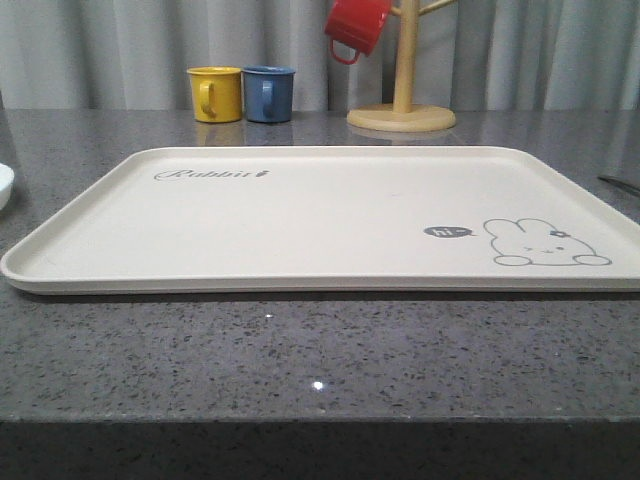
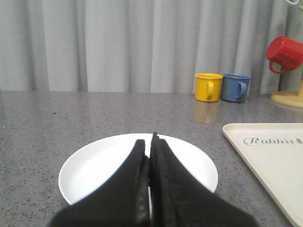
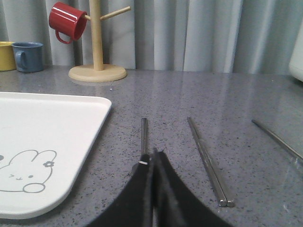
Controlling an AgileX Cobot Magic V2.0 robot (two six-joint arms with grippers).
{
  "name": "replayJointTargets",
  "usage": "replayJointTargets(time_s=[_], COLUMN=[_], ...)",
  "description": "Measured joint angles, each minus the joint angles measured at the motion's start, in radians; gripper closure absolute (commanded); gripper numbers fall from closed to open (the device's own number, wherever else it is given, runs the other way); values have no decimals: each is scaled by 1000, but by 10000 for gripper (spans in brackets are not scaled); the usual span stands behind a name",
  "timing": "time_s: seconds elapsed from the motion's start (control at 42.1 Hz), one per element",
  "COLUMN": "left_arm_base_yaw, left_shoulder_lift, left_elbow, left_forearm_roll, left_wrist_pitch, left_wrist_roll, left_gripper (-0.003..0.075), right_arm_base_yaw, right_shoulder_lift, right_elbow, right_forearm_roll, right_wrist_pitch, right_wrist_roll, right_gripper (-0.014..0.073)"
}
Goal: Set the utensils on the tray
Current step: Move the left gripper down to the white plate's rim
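Waiting bare on the speckled grey stone surface (image 1: 300,350): large cream rectangular plastic tray (image 1: 300,215) with low rim and grey rabbit drawing, nothing yet laid on it. Left of the tray, beside the far half of its left edge, round white shallow plate (image 2: 99,165), with left pincer (image 2: 150,151) poised above it, black fingers pressed together, gripping nothing. Right of the tray, three slim metal pieces lying apart on the stone: thin shiny metal handle (image 3: 144,135) nearest the tray's edge, working end hidden behind the pincer; pair of flat metal chopsticks (image 3: 206,158) side by side, touching; farther right, another thin metal rod (image 3: 277,139), kind unclear. Right pincer (image 3: 154,158) likewise closed and empty, hovering over the near end of that first handle, seemingly lined up for a first pick. Far behind, clear of the work: yellow mug (image 1: 215,93) beside blue mug (image 1: 268,93), red mug (image 1: 355,27) hung on wooden mug tree (image 1: 402,100).
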Motion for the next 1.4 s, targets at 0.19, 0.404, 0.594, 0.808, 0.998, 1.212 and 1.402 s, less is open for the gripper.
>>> replayJointTargets(time_s=[0.19, 0.404, 0.594, 0.808, 0.998, 1.212, 1.402], left_arm_base_yaw=[0, 0, 0, 0, 0, 0, 0], left_shoulder_lift=[0, 0, 0, 0, 0, 0, 0], left_elbow=[0, 0, 0, 0, 0, 0, -73], left_forearm_roll=[0, 0, 0, 0, 0, 0, 0], left_wrist_pitch=[0, 0, 0, 0, -7, -24, 0], left_wrist_roll=[0, 0, 0, 0, 0, 0, 0], left_gripper=[740, 740, 740, 740, 740, 740, 740], right_arm_base_yaw=[0, 0, 0, 0, 0, 0, 0], right_shoulder_lift=[0, 0, 0, 0, 0, 0, 0], right_elbow=[0, 0, 0, 0, 0, 0, -80], right_forearm_roll=[0, 0, 0, 0, 0, 0, 2], right_wrist_pitch=[0, 0, 0, 0, 0, 0, 68], right_wrist_roll=[0, 0, 0, 0, 0, 0, 0], right_gripper=[659, 659, 659, 659, 659, 659, 659])
